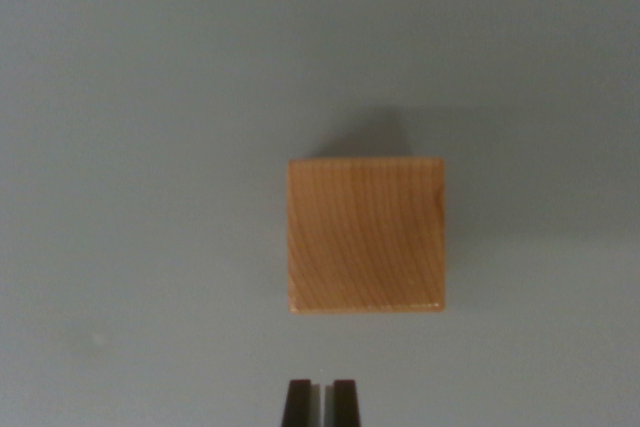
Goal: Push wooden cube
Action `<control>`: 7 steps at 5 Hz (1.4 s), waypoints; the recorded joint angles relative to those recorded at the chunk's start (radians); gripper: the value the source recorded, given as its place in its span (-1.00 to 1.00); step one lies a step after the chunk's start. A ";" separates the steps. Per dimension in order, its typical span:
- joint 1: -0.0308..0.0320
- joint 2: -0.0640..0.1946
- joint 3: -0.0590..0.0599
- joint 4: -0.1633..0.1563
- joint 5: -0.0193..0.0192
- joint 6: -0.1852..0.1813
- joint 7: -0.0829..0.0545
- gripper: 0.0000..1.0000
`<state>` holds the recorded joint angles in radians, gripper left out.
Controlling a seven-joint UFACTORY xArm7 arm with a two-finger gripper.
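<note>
A plain grey surface (130,197) fills the view. The claw (321,402), nearly closed and holding nothing, sits just below the wooden cube (366,236).

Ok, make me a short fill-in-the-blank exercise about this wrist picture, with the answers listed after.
1. The light brown wooden cube rests on a plain ____ surface.
2. The dark gripper shows at the ____ edge of the wrist view.
3. Between the dark fingertips and the cube lies a strip of bare surface, so they are ____ touching.
4. The cube's shadow falls along its ____ edge in the picture.

Answers: grey; bottom; not; top
</note>
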<state>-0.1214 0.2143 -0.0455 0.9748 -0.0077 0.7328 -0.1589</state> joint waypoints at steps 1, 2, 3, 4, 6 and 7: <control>-0.0036 0.008 -0.003 -0.027 -0.0022 -0.034 -0.008 -1.00; -0.0036 0.008 -0.003 -0.027 -0.0022 -0.034 -0.008 -1.00; -0.0070 0.016 -0.006 -0.052 -0.0043 -0.065 -0.016 -1.00; -0.0070 0.016 -0.006 -0.052 -0.0043 -0.065 -0.016 -1.00; -0.0100 0.023 -0.008 -0.074 -0.0061 -0.093 -0.023 -1.00; -0.0126 0.029 -0.011 -0.092 -0.0077 -0.117 -0.029 -1.00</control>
<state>-0.1340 0.2430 -0.0561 0.8824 -0.0154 0.6159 -0.1877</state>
